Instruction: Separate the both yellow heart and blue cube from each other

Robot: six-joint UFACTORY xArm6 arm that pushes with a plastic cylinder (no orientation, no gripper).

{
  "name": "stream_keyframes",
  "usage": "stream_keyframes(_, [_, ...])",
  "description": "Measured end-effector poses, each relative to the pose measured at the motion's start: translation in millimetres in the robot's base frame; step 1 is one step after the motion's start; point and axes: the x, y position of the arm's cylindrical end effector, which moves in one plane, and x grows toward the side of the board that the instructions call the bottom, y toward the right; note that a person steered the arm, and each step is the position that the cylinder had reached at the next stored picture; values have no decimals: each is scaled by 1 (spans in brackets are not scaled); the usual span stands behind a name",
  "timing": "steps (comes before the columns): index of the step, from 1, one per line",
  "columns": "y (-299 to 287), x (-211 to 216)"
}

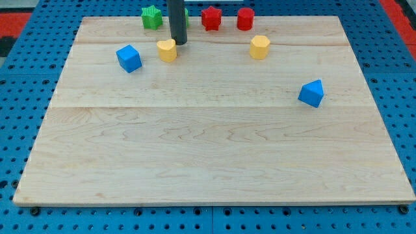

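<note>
Blue wedge-like block point(311, 93) rightward, my tip point(179, 43) beside yellow heart point(167, 50), blue cube point(129, 58) leftward

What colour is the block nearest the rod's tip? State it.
Yellow: the yellow heart sits just left of my tip, seen in the camera view.

Pale wood with visible grain is seen on the board point(214, 143), finished smooth and matt; around the board, a blue perforated base point(19, 97) with a plastic-like look; on the board, the yellow heart point(167, 50) and blue cube point(129, 58) look like smooth matt plastic; the rod's tip point(179, 41) is dark and slightly glossy.
</note>
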Motion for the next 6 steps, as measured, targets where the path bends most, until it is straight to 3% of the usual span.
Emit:
stream_keyframes(1, [-15,4])
stream_keyframes(3, [-136,8])
stream_keyframes(4, [-134,39])
stream_keyframes(5, [-2,51])
stream_keyframes(6, [63,74])
